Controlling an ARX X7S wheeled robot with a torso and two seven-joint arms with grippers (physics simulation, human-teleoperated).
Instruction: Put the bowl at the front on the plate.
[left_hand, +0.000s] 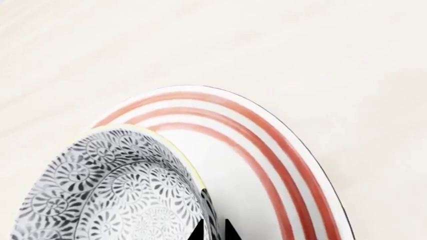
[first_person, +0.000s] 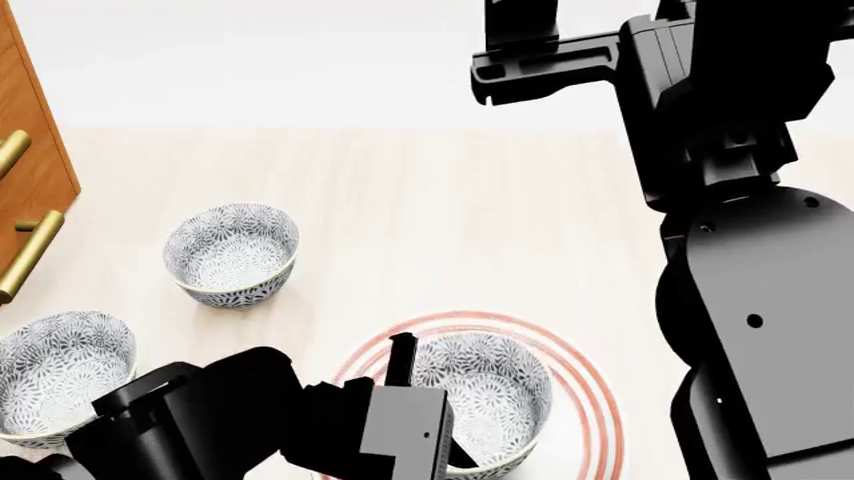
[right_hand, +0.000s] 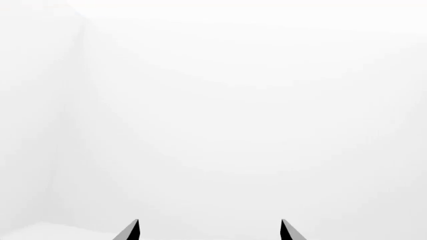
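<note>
Standing at far left, a wooden cabinet (first_person: 34, 170) borders the pale wood tabletop (first_person: 441, 210); two spare bowls (first_person: 230, 252) follow. The left gripper (left_hand: 213, 231) pinches the bowl (first_person: 483, 398) over the plate (first_person: 587, 385). The right gripper (right_hand: 209, 231), spread, faces a white wall (right_hand: 233, 100).

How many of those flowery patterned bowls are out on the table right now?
3. One bowl sits on the red-ringed plate, with the left pincer at its rim. A second bowl stands further back, and a third bowl at the left edge. More may be hidden.
</note>
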